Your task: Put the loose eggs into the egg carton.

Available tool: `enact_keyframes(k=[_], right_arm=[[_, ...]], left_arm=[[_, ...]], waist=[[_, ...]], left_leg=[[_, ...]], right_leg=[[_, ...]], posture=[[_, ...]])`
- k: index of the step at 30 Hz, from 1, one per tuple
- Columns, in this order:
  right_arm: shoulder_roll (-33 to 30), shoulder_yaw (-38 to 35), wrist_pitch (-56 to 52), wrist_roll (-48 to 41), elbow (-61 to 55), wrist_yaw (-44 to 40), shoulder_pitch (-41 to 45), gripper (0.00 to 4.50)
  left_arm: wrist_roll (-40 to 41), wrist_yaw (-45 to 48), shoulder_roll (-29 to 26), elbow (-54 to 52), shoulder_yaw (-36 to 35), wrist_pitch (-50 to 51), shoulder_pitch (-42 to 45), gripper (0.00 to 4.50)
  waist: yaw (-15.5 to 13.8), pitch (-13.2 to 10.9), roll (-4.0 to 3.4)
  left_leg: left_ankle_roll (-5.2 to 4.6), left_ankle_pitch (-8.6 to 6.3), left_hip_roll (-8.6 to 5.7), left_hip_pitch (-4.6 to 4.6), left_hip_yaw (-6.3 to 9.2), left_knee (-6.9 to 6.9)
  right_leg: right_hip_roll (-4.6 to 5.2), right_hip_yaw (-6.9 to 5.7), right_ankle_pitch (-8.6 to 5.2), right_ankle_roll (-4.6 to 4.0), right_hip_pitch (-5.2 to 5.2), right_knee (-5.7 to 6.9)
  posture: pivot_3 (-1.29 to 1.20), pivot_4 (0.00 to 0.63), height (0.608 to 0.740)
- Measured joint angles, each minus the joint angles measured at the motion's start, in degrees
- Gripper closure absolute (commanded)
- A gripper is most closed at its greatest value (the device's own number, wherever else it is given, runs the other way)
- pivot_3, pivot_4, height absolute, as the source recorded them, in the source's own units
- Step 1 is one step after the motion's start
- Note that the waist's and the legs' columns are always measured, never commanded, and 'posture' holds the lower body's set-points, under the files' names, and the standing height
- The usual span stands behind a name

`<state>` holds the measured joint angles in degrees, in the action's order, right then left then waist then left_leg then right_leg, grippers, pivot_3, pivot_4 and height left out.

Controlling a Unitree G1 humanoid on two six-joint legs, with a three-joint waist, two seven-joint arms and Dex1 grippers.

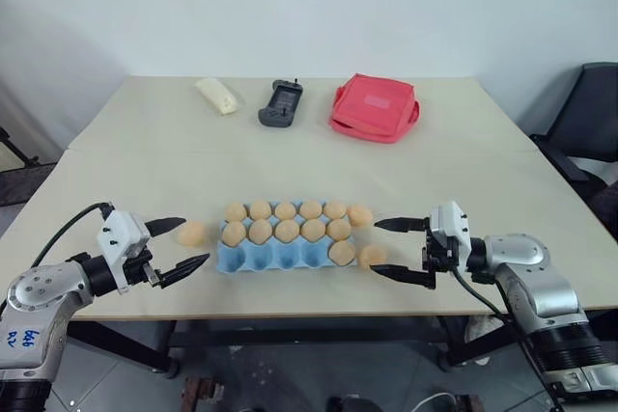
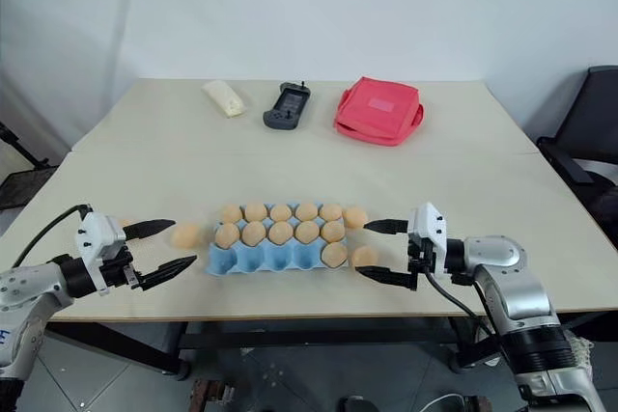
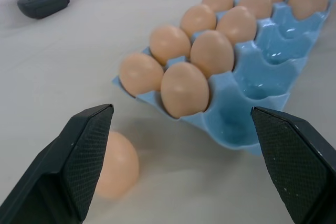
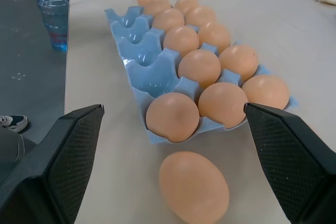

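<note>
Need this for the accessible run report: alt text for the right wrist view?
The open right pincer frames a loose egg lying on the table just short of the light blue egg carton. The carton's two far rows are full of eggs; its near row holds one egg, in the end cup closest to the camera.

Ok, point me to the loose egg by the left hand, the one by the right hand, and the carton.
Left loose egg (image 1: pixel 191 233), left eye view, its middle.
Right loose egg (image 4: pixel 193 187), right wrist view, its top.
Egg carton (image 1: pixel 259 257), left eye view, empty front cups.
</note>
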<state>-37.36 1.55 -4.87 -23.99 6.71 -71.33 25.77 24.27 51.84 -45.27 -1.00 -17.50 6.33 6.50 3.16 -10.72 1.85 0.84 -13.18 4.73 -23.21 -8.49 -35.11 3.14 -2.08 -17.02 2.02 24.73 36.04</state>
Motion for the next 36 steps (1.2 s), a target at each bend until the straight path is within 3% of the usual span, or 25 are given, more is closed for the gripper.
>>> enact_keyframes(k=[9, 14, 24, 27, 33, 36], right_arm=[[-1.7, -1.55, 0.7, 0.64, 0.53, 0.04, -2.67, 0.0], [-3.66, -1.63, 2.89, 3.06, 6.31, -2.13, -1.78, 0.0], [4.1, 3.78, 8.99, 9.84, 24.16, -4.24, 9.43, 0.0], [6.44, 4.82, 10.59, 10.88, 27.6, -5.41, 11.7, 0.59], [6.87, 5.55, 12.32, 12.45, 30.08, -8.07, 12.19, 2.45], [5.87, 5.78, 12.23, 13.09, 29.18, -9.28, 12.14, 2.45]], left_arm=[[1.32, 6.43, -0.07, -1.27, 2.55, 1.23, -0.43, 0.03], [1.23, 10.45, -0.04, -2.76, 5.56, 0.23, -0.33, 0.03], [1.12, 12.39, 0.3, -2.83, 7.85, -1.43, -0.05, 0.03], [1.13, 12.12, 0.29, -2.98, 7.54, -1.41, -0.27, 0.0], [1.19, 11.82, 0.07, -4.62, 5.68, -1.23, -2.88, 0.0], [1.25, 11.17, 0.02, -5.64, 4.49, -1.18, -2.96, 0.0]], waist=[[-0.16, 0.0, 0.0], [0.01, 0.0, 0.0], [0.51, -0.01, -0.01], [0.4, -0.01, -0.01], [0.21, -0.01, -0.02], [0.14, -0.01, -0.03]], left_leg=[[-0.01, -0.02, -0.02, 0.0, 0.0, -0.01], [0.0, -0.02, -0.03, 0.04, -0.01, -0.06], [-0.17, 0.17, 0.01, 0.06, -0.03, -0.1], [-0.17, 0.17, 0.02, 0.07, -0.04, -0.11], [-0.17, 0.17, 0.01, 0.07, -0.03, -0.12], [-0.16, 0.16, -0.01, 0.08, -0.02, -0.13]], right_leg=[[0.0, -0.02, 0.0, 0.0, -0.02, -0.02], [-0.01, 0.0, 0.01, 0.01, -0.05, 0.0], [-0.11, 0.05, 0.0, 0.0, -0.01, 0.2], [-0.11, 0.05, 0.0, 0.0, -0.01, 0.2], [-0.06, 0.04, 0.0, 0.0, -0.02, 0.21], [-0.03, 0.04, 0.0, 0.0, -0.02, 0.28]], posture=[[0.0, 0.15, 0.74], [0.0, 0.15, 0.74], [0.0, 0.15, 0.74], [0.0, 0.15, 0.74], [0.0, 0.15, 0.74], [0.0, 0.15, 0.74]])
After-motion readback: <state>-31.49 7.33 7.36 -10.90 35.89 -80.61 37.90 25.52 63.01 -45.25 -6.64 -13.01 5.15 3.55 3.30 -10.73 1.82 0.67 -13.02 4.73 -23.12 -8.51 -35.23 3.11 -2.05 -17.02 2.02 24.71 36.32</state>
